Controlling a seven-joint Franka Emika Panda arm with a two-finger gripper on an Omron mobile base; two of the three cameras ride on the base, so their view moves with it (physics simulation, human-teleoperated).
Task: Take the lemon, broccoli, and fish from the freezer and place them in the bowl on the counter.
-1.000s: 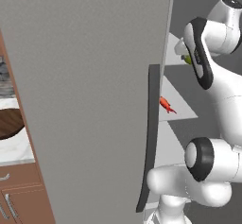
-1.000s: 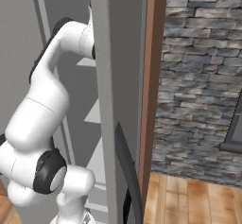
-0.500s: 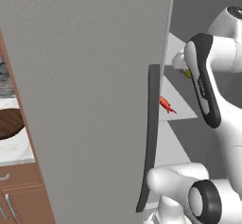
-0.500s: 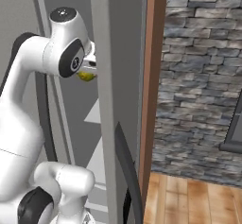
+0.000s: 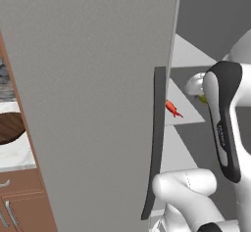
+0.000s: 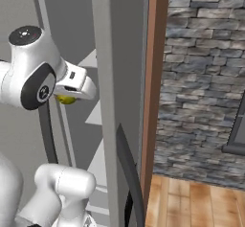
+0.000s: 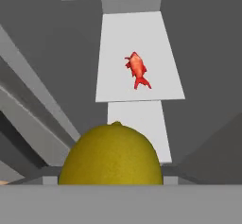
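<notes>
lemon (image 7: 111,154) in our end effector (image 6: 67,98), gripped across its middle, just outside the freezer (image 5: 98,89) | we judge it light, firm, smooth, apt to roll | fish (image 7: 137,70) on shelf, slim, take mid-body

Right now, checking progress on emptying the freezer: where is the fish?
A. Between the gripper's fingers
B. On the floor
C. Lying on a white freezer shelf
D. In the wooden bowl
C: the fish lies on a white freezer shelf, while the gripper carries the lemon.
</notes>
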